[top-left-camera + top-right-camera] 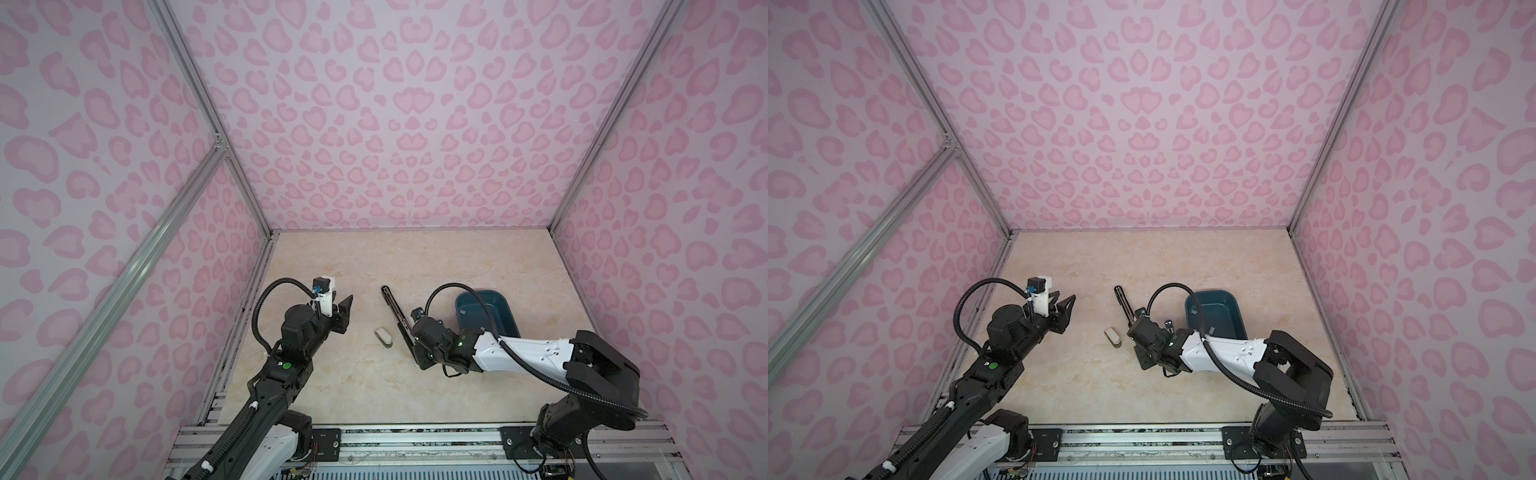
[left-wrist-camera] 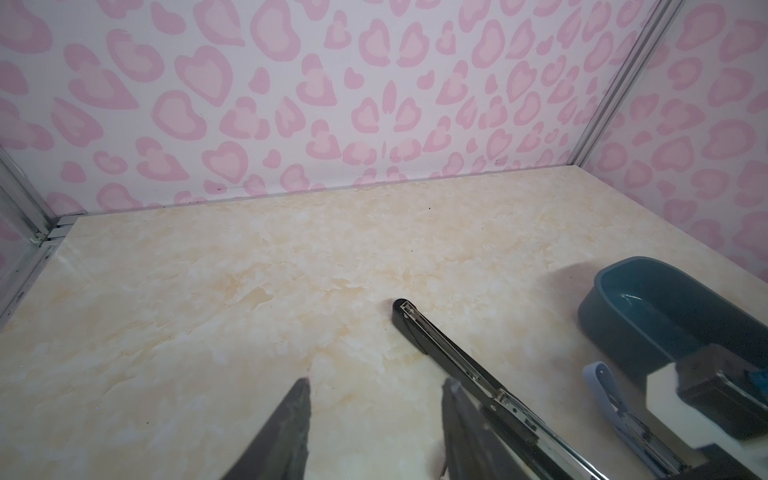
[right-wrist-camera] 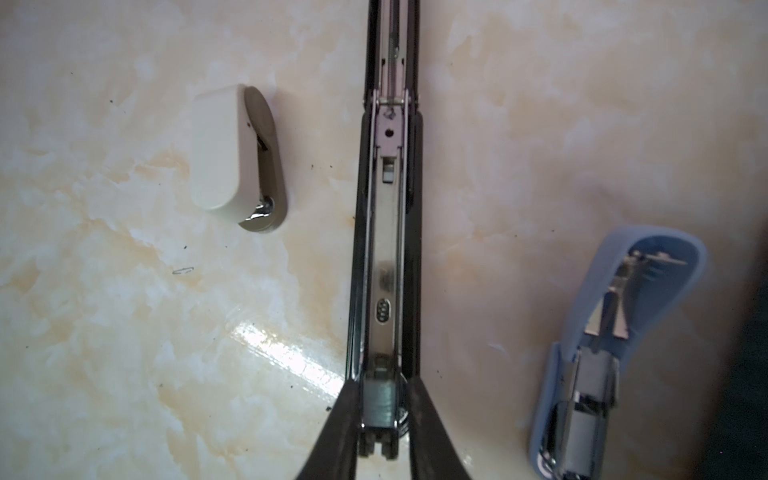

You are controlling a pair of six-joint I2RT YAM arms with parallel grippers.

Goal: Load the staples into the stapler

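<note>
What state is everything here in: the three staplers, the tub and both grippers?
black stapler: opened out flat on the table, magazine exposed.
blue stapler: open, lying on the table.
cream stapler: closed, lying on its side.
teal tub: upright.
left gripper: open, empty.
right gripper: jaws either side of the black stapler's end; grip unclear.

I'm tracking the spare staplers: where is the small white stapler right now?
In both top views the small white stapler lies on the table near the middle, just left of the long black stapler.
</note>
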